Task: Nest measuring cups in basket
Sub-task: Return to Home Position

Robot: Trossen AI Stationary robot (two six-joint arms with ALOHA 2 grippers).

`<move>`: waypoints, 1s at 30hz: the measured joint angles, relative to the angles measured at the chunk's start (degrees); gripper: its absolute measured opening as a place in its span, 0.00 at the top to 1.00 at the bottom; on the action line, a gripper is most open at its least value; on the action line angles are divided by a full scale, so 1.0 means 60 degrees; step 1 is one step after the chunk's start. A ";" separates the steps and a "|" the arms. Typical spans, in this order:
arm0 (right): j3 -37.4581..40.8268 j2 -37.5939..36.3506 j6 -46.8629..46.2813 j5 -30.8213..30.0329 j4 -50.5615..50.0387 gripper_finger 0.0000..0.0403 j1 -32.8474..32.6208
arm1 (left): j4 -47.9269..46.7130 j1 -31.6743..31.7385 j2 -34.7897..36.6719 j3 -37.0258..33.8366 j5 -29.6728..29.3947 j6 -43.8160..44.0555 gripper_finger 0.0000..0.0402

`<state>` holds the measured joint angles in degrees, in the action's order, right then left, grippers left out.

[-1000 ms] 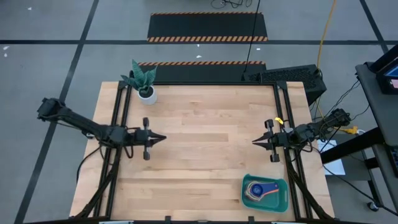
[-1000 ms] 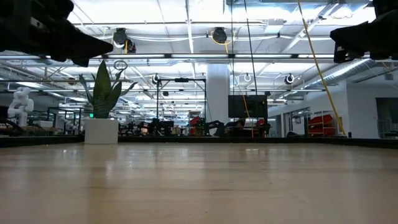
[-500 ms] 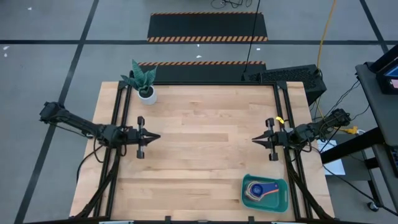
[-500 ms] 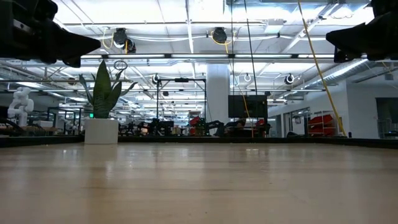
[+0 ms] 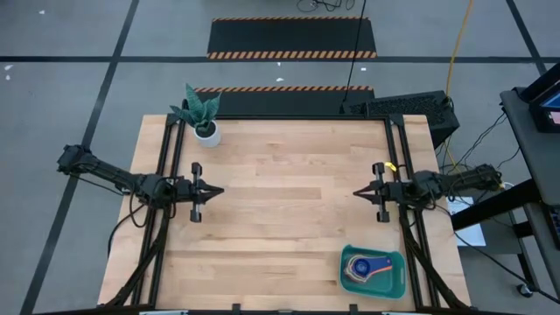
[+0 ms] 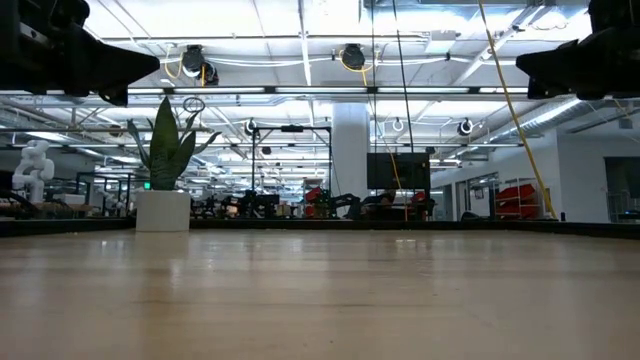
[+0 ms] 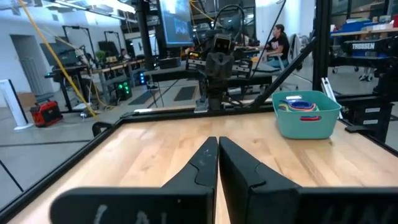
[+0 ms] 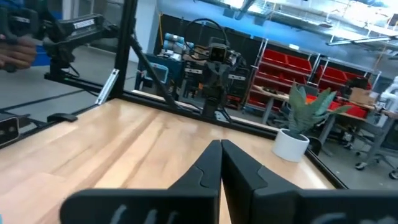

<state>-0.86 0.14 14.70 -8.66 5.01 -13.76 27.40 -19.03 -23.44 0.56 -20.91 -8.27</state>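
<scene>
Teal, low-walled and round-cornered, the basket [image 5: 395, 283] sits near a corner of the wooden table [image 5: 289, 157] on the right arm's side. The measuring cups [image 5: 360, 267] are nested inside it, with blue and orange handles showing across the stack. The left tool [image 5: 217, 191] and right tool [image 5: 359, 193] hover over the table facing each other, each pinched closed and holding nothing, well apart from the basket.
</scene>
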 joint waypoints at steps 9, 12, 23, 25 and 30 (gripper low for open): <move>-0.0001 0.0000 0.0137 0.1793 -0.0127 1.00 0.1563 | -0.0011 0.0000 -0.0007 0.0000 -0.0011 0.0229 0.95; 0.0000 0.0000 -0.0157 0.1978 -0.0251 1.00 0.1941 | -0.0011 0.0000 -0.0007 0.0004 -0.0015 0.0229 0.95; -0.0004 0.0000 -0.0957 0.1588 -0.0556 1.00 0.2167 | -0.0036 0.0000 -0.0007 0.0004 -0.0029 0.0079 0.95; -0.0004 0.0004 -0.1094 0.1514 -0.0560 1.00 0.2167 | -0.0036 0.0000 -0.0007 0.0004 -0.0029 0.0079 0.95; 0.0000 0.0004 -0.1111 0.1718 -0.0596 1.00 0.2149 | -0.0036 0.0000 -0.0007 0.0004 -0.0029 -0.0136 0.95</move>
<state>-0.86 0.16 8.03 1.65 1.43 -0.86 27.18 -19.03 -23.49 0.58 -21.08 -9.09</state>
